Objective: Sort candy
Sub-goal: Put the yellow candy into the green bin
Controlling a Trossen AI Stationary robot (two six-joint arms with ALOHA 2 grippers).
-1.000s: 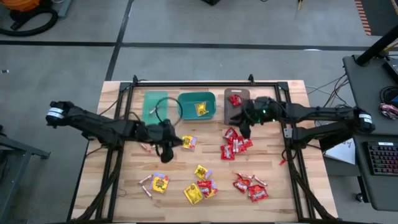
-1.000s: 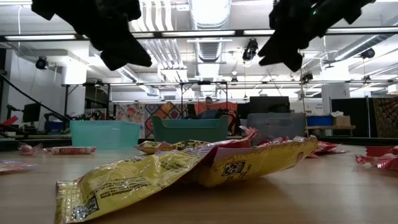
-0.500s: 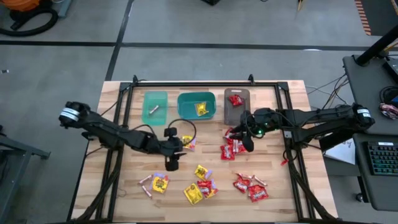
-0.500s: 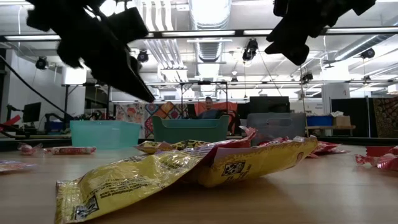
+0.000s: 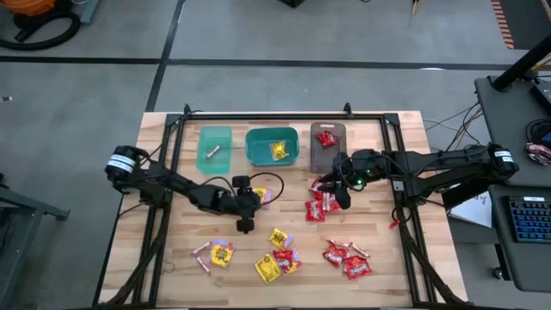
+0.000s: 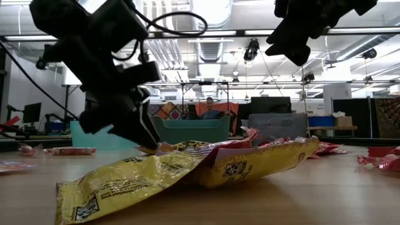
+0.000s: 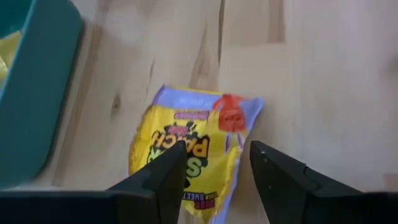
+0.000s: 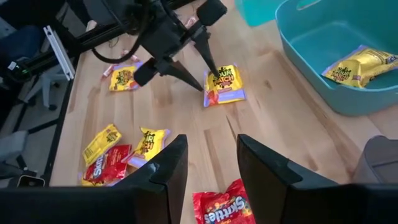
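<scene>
Candy lies scattered on the wooden table point(image 5: 379, 258): red packets point(image 5: 323, 203), yellow packets point(image 5: 222, 253) and thin sticks point(image 5: 202, 250). One yellow packet point(image 7: 186, 155) lies flat near the teal bin point(image 5: 273, 146). My left gripper point(image 5: 252, 207) is low over this packet point(image 8: 225, 84), open, fingers pointing down at its left edge. In the left wrist view one finger point(image 7: 165, 177) shows over the packet and the other point(image 7: 273, 174) at its edge. My right gripper point(image 5: 343, 196) hangs open and empty, high point(image 6: 297, 53) above red packets point(image 8: 224, 208). My left gripper's open fingers point(image 8: 211, 70) come down slanting from the table's left at the yellow packet's left edge point(image 8: 211, 87). The packet lies flat on the table. Whether the fingertips touch it, I cannot tell.
Three bins stand in a row at the far side: a light teal one point(image 5: 215, 148) with a stick, the teal one with a yellow packet, a grey-brown one point(image 5: 327, 142) with a red packet. More red packets point(image 5: 349, 258) lie near right. A black frame point(image 5: 284, 114) borders the table.
My left gripper has moved toward the table's right edge and come down to the yellow packet near the teal bin. My right gripper has moved from over the grey-brown bin toward the near edge, over the red packets, and then stayed there.
</scene>
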